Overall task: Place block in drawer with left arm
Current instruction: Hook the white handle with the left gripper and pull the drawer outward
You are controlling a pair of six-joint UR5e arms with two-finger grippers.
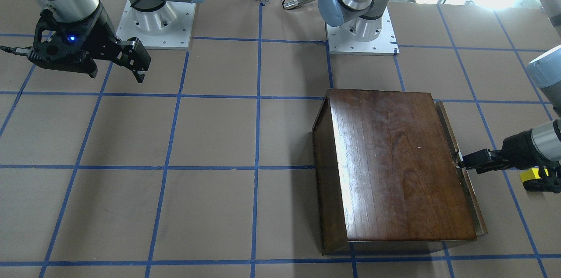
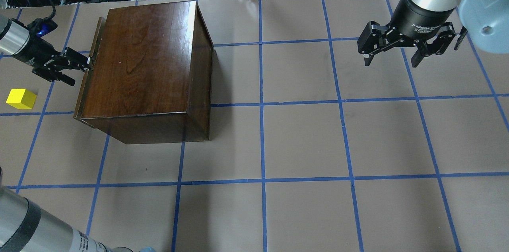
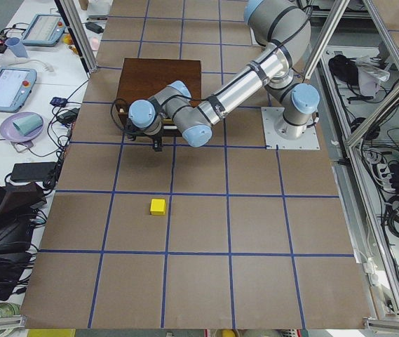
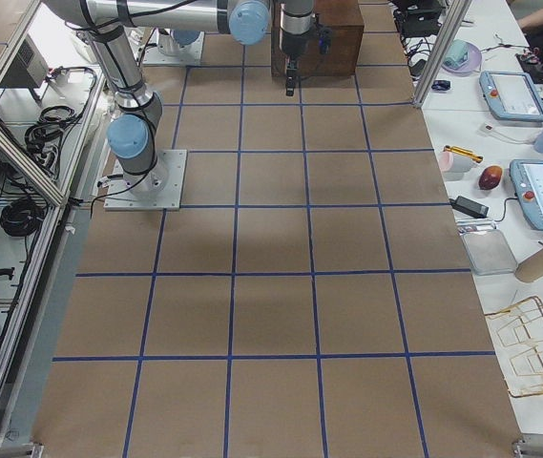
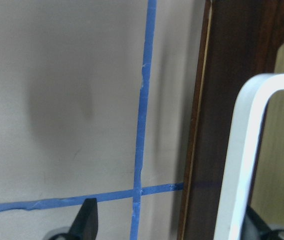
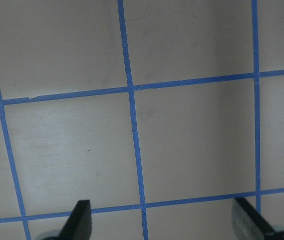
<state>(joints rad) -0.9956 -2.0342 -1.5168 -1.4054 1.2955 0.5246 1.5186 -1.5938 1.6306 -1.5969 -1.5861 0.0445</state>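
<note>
Opening step: left gripper (image 2: 80,73), fingers spread, straddles the drawer (image 2: 85,93)'s pull (image 5: 246,150) at frame left; next, clamp, draw out, then fetch block (image 2: 20,98).

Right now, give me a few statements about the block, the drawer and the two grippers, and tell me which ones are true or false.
1. The yellow block lies on the table, apart from the box. True.
2. The right gripper holds the block. False: it hangs open and empty over bare table.
3. The left gripper is at the drawer's pull. True: its fingers are apart, with the pull between them.
4. The drawer is pulled all the way out. False: its dark front panel stands close to the box, and no tray interior shows.
</note>
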